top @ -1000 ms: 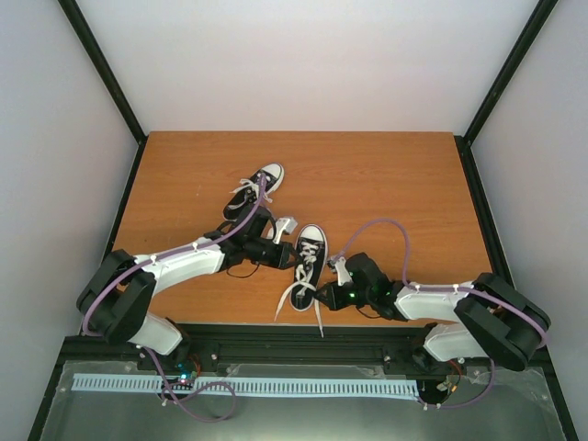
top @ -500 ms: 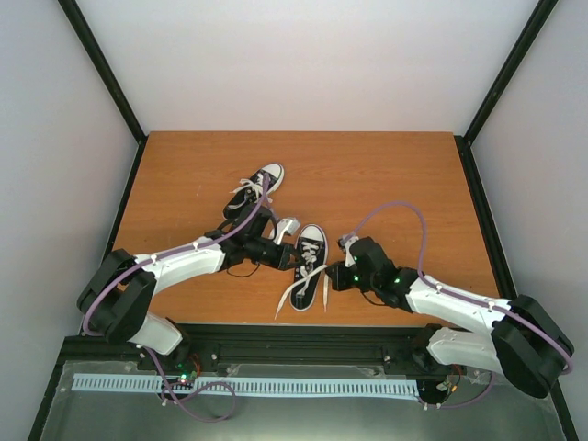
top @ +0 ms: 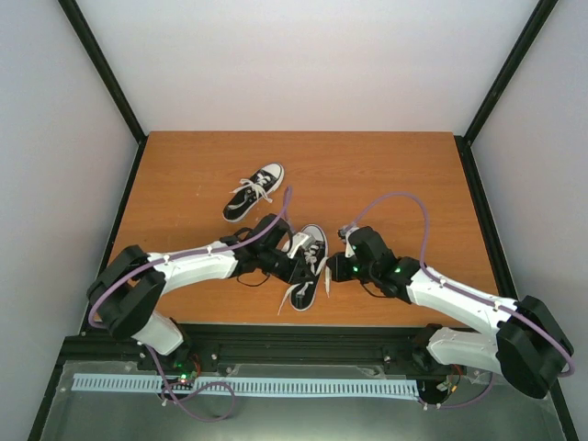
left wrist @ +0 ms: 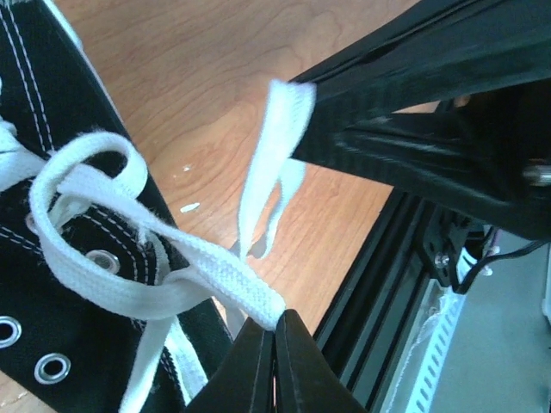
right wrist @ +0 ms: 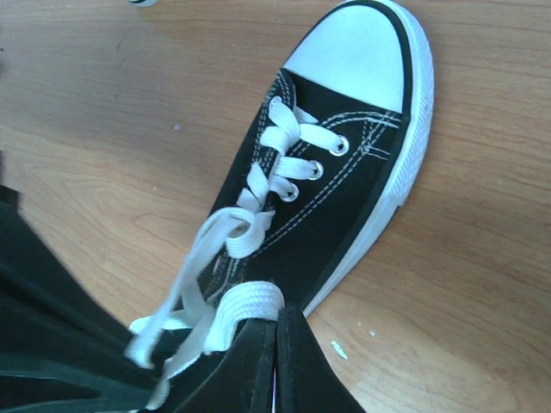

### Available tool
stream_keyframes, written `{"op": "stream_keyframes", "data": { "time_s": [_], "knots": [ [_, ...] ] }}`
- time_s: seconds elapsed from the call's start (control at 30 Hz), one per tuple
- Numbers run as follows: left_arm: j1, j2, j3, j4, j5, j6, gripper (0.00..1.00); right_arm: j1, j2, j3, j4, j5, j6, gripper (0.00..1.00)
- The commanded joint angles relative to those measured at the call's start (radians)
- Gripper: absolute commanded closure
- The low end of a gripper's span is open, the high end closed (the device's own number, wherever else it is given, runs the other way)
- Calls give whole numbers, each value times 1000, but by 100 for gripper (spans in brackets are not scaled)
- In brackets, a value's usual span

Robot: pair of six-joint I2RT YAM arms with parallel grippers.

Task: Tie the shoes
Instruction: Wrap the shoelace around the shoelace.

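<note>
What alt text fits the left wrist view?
The left gripper pinches a white lace pulled out from a black shoe at left. A second lace hangs from a black arm part at upper right, above the wooden table.

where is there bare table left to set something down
Free: the far strip of the table beyond the far sneaker, and the table's right half beyond the right hand. Crowded: near centre, where the right hand and the left hand each pinch a lace of the near sneaker.
</note>
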Motion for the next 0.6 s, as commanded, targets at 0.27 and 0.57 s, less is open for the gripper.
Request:
{"op": "stream_keyframes", "data": {
  "time_s": [0.27, 0.57],
  "knots": [
    [-19, 85, 45, -63, -20, 44, 99, -7, 61, 77, 17, -100, -50, 97],
    [-8, -26, 9, -59, -110, -38, 68, -7, 156, 105, 21, -107, -58, 97]
  ]
}}
